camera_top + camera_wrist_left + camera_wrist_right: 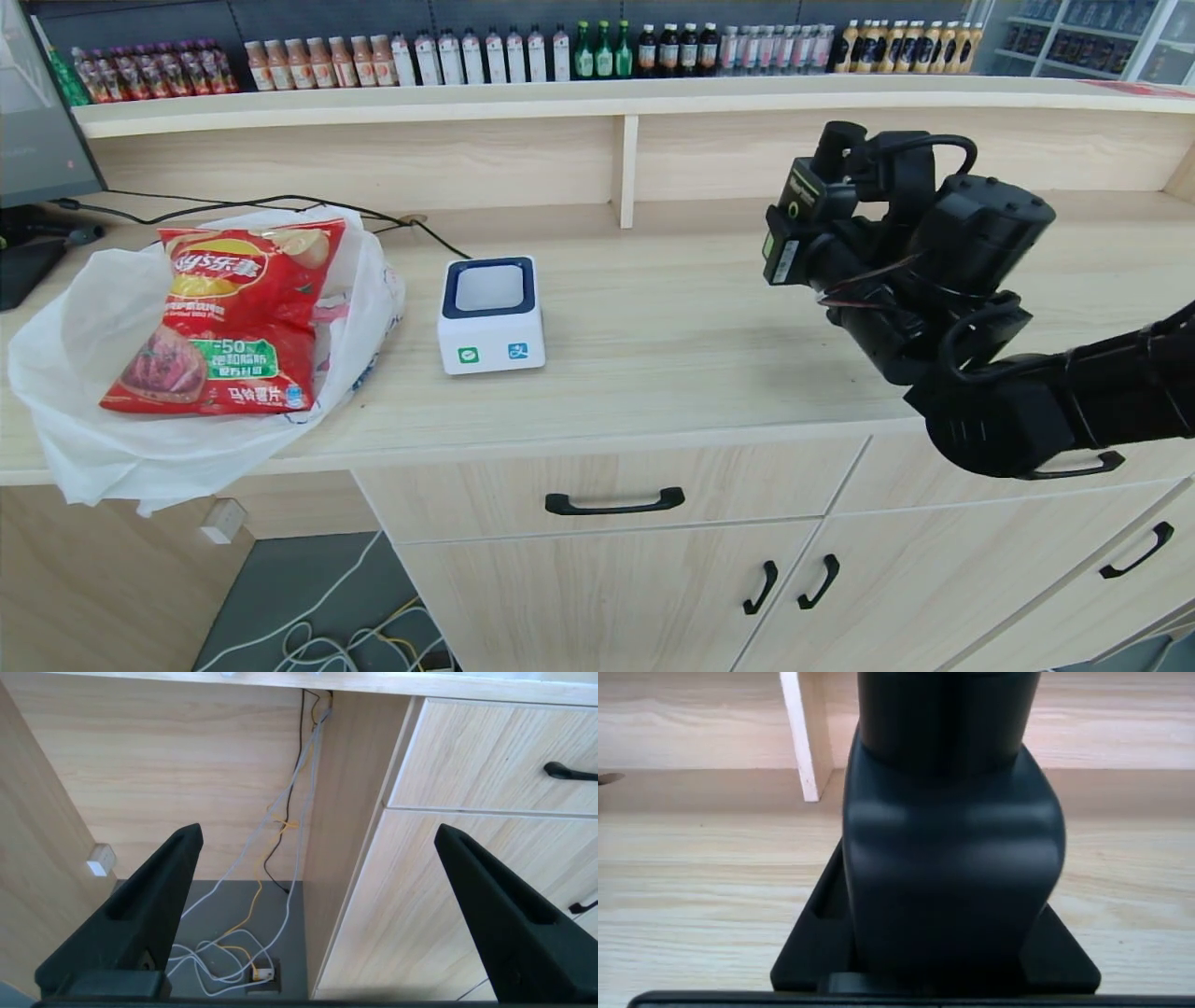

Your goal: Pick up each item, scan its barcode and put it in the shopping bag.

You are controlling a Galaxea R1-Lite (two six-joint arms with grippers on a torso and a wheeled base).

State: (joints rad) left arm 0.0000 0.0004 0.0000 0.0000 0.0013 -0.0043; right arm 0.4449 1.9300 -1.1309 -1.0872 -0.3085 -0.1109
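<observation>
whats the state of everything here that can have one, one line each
shopping bag: open, slumped on the counter
chip bag: lying in the bag's open mouth
desk scanner: upright, window facing up
drawer: shut
left gripper: open, empty
right gripper: shut on a black bottle, held above the counter

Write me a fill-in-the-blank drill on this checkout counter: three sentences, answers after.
1. The ____ chip packet lies in the white shopping bag.
2. The scanner stands on the counter, on the shopping bag's ____ side.
3. The left end effector, below counter level, is ____.
Missing words: red; right; open.
</observation>
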